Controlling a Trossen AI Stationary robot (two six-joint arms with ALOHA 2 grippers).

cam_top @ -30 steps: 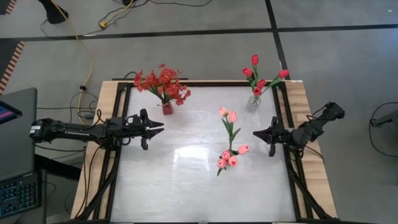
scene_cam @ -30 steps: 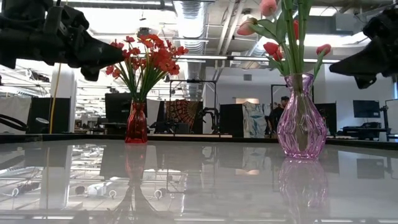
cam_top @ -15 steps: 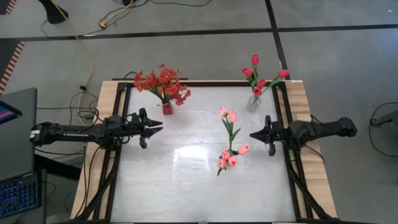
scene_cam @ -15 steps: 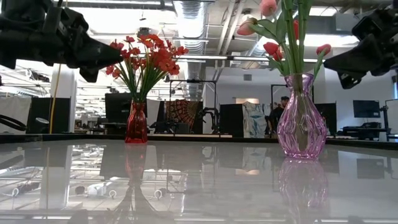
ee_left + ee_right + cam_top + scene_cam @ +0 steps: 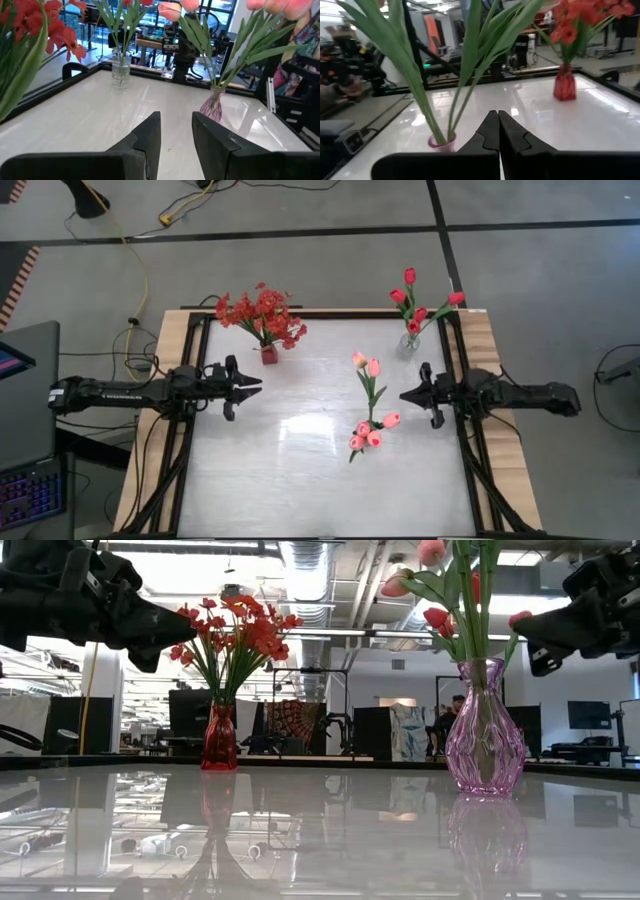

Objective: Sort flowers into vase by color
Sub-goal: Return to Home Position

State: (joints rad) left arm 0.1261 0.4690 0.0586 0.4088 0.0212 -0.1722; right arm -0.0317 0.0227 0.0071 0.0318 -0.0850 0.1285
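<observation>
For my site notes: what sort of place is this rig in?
Probably a robotics lab or open-plan workshop: exposed ceiling ducts, monitors in the background, and a yellow cable trailing across the concrete floor.

Room bright, light from overhead. Ceiling fixtures (image 5: 300, 560) blown white in low view; left gripper (image 5: 188, 628), right gripper (image 5: 522, 633) dark silhouettes against them. Broad glare patch mid table (image 5: 310, 428). Glossy top mirrors red vase (image 5: 219, 737), purple vase (image 5: 484, 727). Shadows faint.

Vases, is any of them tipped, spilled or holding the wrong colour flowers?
Nothing stands out. The red vase holds red sprays, the clear vase red tulips, the purple vase pink tulips; all stand upright.
</observation>
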